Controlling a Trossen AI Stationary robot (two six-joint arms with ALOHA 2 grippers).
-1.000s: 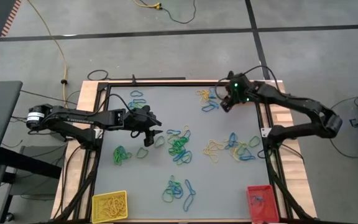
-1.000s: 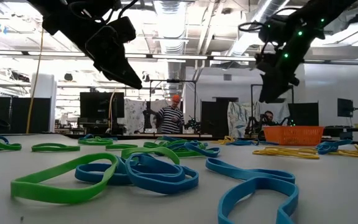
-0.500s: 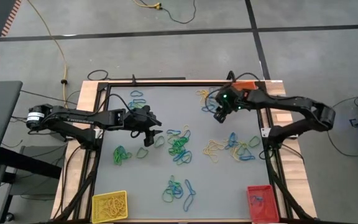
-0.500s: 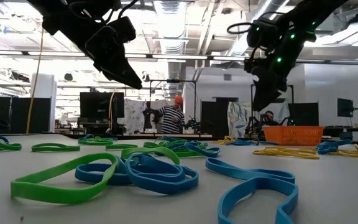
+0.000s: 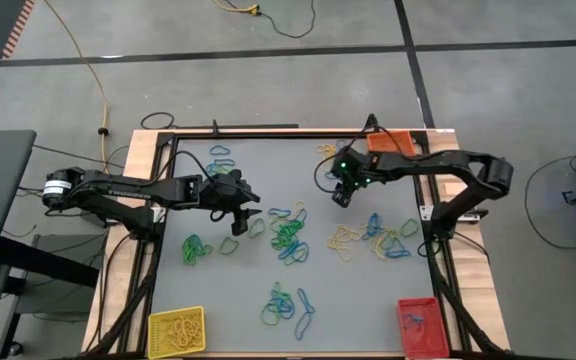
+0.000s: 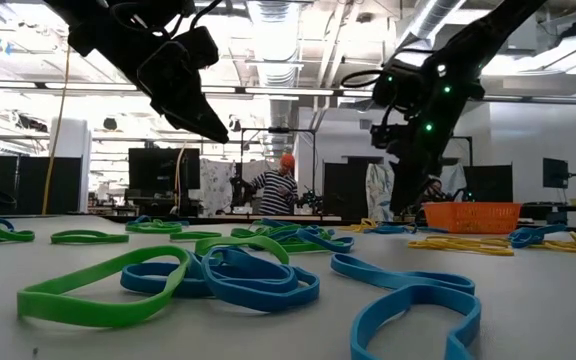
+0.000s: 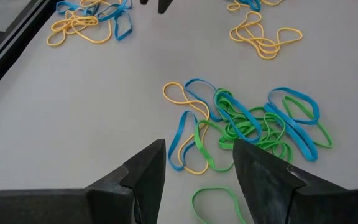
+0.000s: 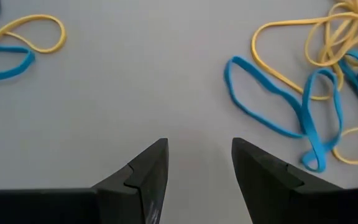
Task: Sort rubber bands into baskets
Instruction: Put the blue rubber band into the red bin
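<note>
Yellow, green and blue rubber bands lie flat in several clumps on the grey mat, the largest at the middle (image 5: pixel 288 235), with others near the front (image 5: pixel 286 305) and at the right (image 5: pixel 378 236). My left gripper (image 5: pixel 238 228) hangs open and empty above the mat, just left of the middle clump (image 7: pixel 253 124). My right gripper (image 5: pixel 340 197) is open and empty over bare mat, beside a blue band (image 8: pixel 272 106) and yellow bands (image 8: pixel 309 43). The yellow basket (image 5: pixel 176 330) stands at the front left, the red basket (image 5: pixel 418 325) at the front right, and the orange basket (image 5: pixel 390 142) at the far right.
A dark frame (image 5: pixel 268 133) on a wooden border surrounds the mat. The yellow basket holds yellow bands, and the red basket has a few small bands in it. A yellow cable (image 5: pixel 88 70) runs over the floor beyond the table. People show in the room behind (image 6: pixel 268 190).
My right gripper has gone from beside the orange basket toward the table's left and near edges, ending over the mat left of the far-right clump of bands. It stays open and empty.
</note>
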